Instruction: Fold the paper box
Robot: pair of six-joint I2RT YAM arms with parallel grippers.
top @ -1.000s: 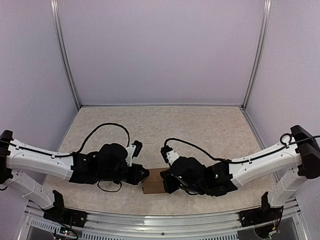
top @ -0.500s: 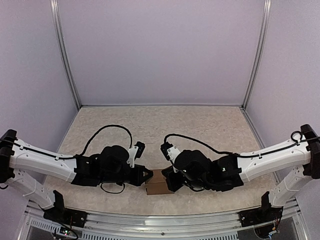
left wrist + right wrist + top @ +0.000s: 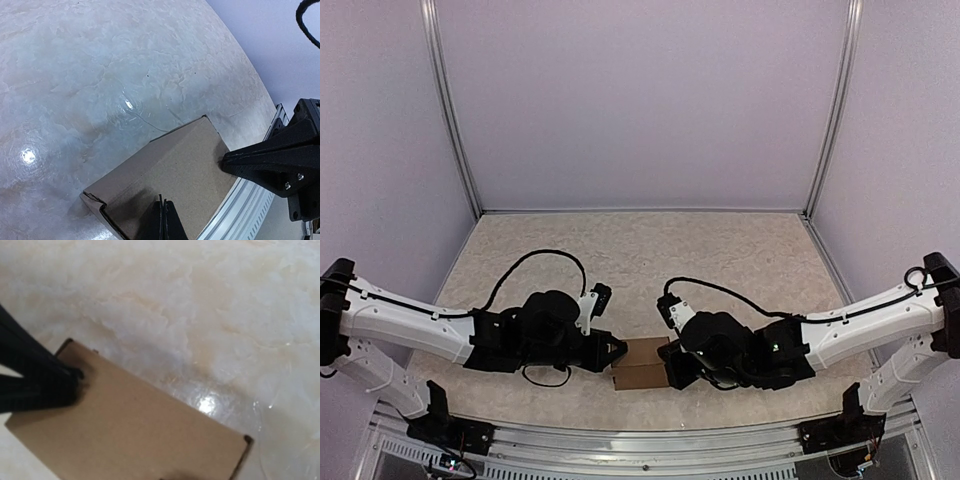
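**Both end effectors clenched, bracketing the paper box at the near centre of the counter**

Within the last second the right end effector (image 3: 672,372) has drawn back to the right, from above the paper box (image 3: 642,362) to its right edge, uncovering more of the brown top panel. The left end effector (image 3: 616,352) has advanced slightly to the box's left edge. Both sets of fingers are fully closed and grasp nothing. The left wrist view shows the left tips resting on the top panel and the right tip touching the opposite edge. The box lies flat-topped on the counter (image 3: 720,250), just beside the near rail and between the two end effectors. The top appears closed, so the fold is probably near completion, with pressing or tucking remaining.
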